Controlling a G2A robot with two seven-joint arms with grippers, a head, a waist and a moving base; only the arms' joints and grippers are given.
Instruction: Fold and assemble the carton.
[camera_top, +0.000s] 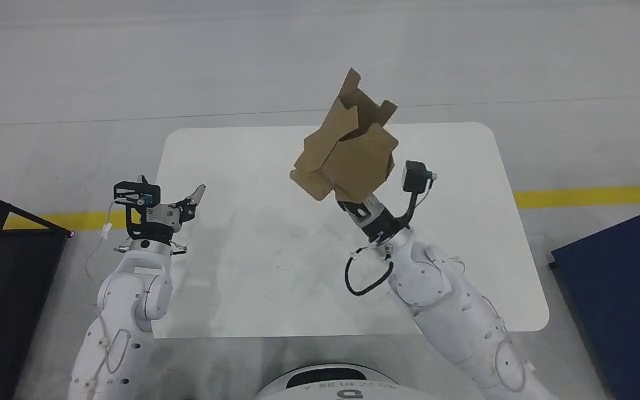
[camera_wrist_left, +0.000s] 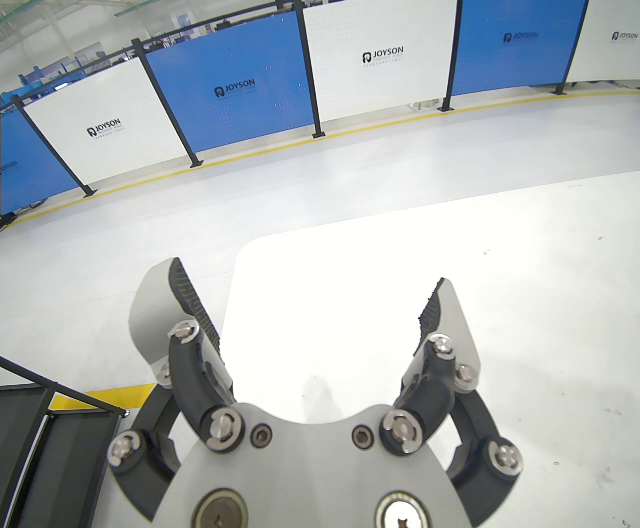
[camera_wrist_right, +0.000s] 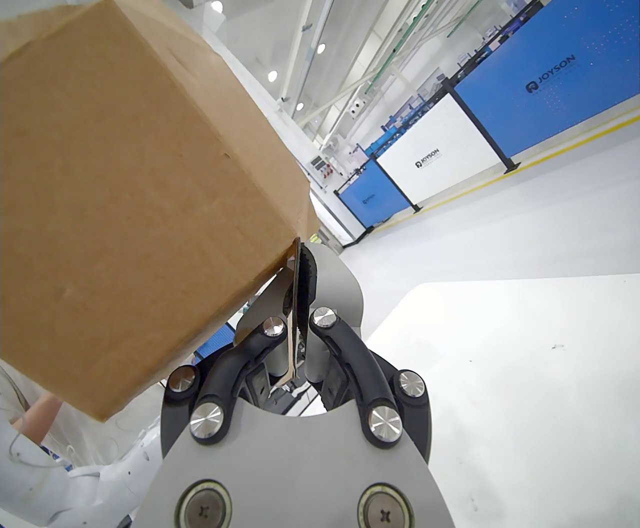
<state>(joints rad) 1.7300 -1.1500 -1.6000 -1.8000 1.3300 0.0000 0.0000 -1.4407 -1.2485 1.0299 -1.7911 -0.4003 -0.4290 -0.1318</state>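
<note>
Right gripper (camera_wrist_right: 299, 270): mine. Closed tight on a thin cardboard flap of the carton (camera_wrist_right: 125, 200); the flap runs edge-on between my two fingers, and nothing else is in the grasp.

Left gripper (camera_wrist_left: 308, 277): mine. Spread wide, holding nothing. Hovers over the left edge of the table (camera_wrist_left: 500, 300), well apart from the carton.

Carton (camera_top: 345, 155): brown cardboard, lifted clear of the table, above its far middle part, tilted. Body opened into a box shape. On the end turned away from me, several flaps stick out unfolded. Whether the end nearest my right gripper is closed, I cannot tell.

Step in hand, by my judgement: mid-assembly. Body erected, one end's flaps not yet folded, carton carried one-handed by a single flap.

Next move, by my judgement: calls for a second contact. Either I bring the left gripper across to press the loose flaps inward one at a time, or I set the carton down on the table to brace it first. A hold on one thin flap is weak against twist, so any push should be gentle.
</note>
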